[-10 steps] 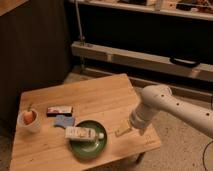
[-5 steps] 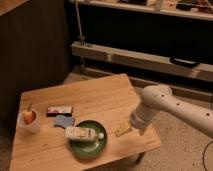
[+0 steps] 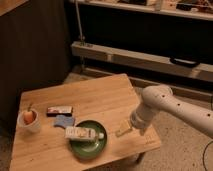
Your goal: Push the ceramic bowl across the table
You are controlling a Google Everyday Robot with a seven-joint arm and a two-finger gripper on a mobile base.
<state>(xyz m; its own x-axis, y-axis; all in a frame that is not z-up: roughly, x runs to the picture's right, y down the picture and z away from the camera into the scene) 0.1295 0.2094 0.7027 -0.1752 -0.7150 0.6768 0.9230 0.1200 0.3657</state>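
Note:
The ceramic bowl (image 3: 90, 142) is a shallow dark-green dish near the front edge of the light-wood table (image 3: 95, 97). A small white bottle (image 3: 83, 133) lies across the bowl's rim. My gripper (image 3: 122, 132) is low over the table just right of the bowl, a short gap away from its rim. The white arm (image 3: 165, 102) reaches in from the right.
A small white cup with a carrot (image 3: 30, 120) stands at the table's left edge. A dark red snack bar (image 3: 60, 110) and a blue cloth-like piece (image 3: 64, 121) lie left of the bowl. A low metal rail and dark shelving stand behind the table.

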